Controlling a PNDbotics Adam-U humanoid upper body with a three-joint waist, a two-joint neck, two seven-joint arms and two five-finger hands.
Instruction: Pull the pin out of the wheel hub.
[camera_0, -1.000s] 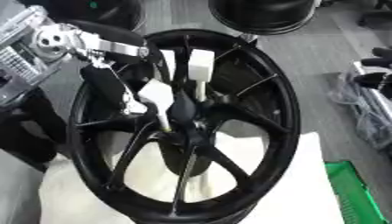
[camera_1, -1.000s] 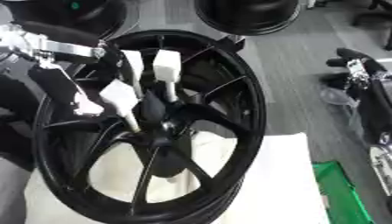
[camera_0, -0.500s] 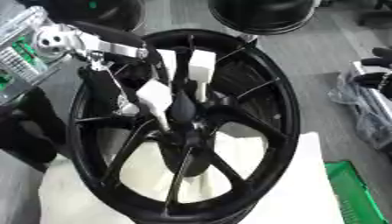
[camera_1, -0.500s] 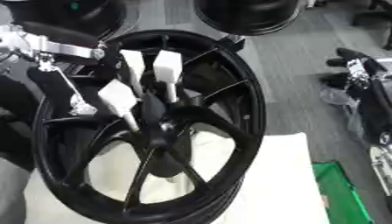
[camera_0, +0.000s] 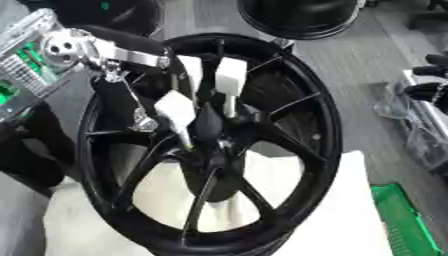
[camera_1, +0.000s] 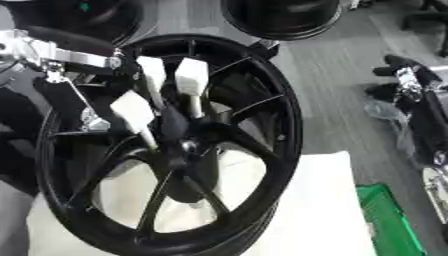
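Note:
A black spoked wheel (camera_0: 306, 150) lies tilted on a white cushion (camera_0: 350, 215). At its hub (camera_0: 210, 145) a dark tapered pin (camera_0: 208, 120) stands up from the centre. My left hand (camera_0: 188, 92) reaches in from the upper left on a black and silver arm. Its black fingers are beside white-headed pegs that stand round the pin. My right hand (camera_1: 411, 87) shows as black and silver parts at the right edge, away from the wheel.
Two more black wheels (camera_0: 297, 15) lie on the grey floor at the top. A green crate (camera_0: 402, 220) stands at the lower right beside the cushion. A clear and green object (camera_0: 22, 65) sits at the left edge.

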